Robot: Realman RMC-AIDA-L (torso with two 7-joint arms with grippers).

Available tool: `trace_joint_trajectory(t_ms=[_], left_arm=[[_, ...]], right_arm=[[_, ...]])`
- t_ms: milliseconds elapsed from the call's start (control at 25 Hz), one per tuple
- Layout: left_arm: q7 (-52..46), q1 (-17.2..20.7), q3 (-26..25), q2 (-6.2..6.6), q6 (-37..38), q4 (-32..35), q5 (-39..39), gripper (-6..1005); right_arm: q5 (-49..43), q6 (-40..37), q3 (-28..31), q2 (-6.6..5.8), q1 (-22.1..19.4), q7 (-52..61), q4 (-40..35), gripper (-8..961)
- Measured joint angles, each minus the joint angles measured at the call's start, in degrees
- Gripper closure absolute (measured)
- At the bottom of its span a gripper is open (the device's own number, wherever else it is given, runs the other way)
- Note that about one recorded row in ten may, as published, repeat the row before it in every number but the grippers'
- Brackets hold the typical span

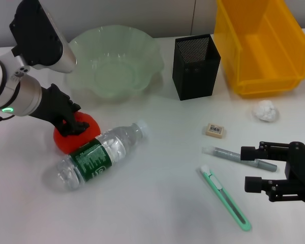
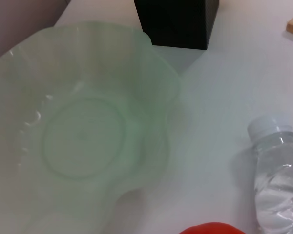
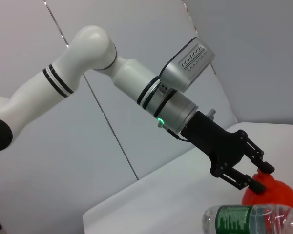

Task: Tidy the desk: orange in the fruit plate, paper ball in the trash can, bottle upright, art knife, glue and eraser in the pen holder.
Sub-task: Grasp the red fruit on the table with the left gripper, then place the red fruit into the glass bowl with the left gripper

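The orange [image 1: 80, 136] lies on the table against the lying bottle [image 1: 99, 155]. My left gripper [image 1: 71, 126] reaches down onto the orange's top. In the right wrist view its fingertips [image 3: 256, 184] stand apart and touch the orange [image 3: 276, 192] near its upper edge without enclosing it. Beyond them stands the pale green fruit plate [image 1: 117, 66]. At the right lie the eraser [image 1: 215, 130], the glue [image 1: 239, 156] and the green art knife [image 1: 224, 198]. My right gripper [image 1: 250, 168] hovers open beside the glue's end. The paper ball [image 1: 266, 110] sits before the yellow trash can [image 1: 262, 46].
The black mesh pen holder [image 1: 195, 66] stands between the fruit plate and the trash can. In the left wrist view the fruit plate [image 2: 83, 126] fills most of the picture, with the bottle's cap [image 2: 271, 127] at one side.
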Motion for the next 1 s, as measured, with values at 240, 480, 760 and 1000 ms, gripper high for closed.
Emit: trace_joint_trajectory(t_ms=[240, 480, 760, 1000], left_arm=[[0.0, 0.3, 0.3, 0.00, 0.0, 0.0, 0.1, 519], [0.0, 0.5, 0.3, 0.00, -0.3, -0.1, 0.1, 657], [0.0, 0.6, -0.3, 0.00, -0.4, 0.1, -0.2, 776], [-0.3, 1.4, -0.3, 0.01, -0.2, 2.5, 0.0, 813]], right_arm=[[0.0, -0.1, 0.1, 0.06, 0.0, 0.0, 0.0, 182], [0.0, -0.1, 0.1, 0.06, 0.0, 0.0, 0.0, 181], [0.0, -0.1, 0.1, 0.15, 0.0, 0.0, 0.0, 181], [0.0, -0.1, 0.1, 0.15, -0.1, 0.0, 0.0, 181]])
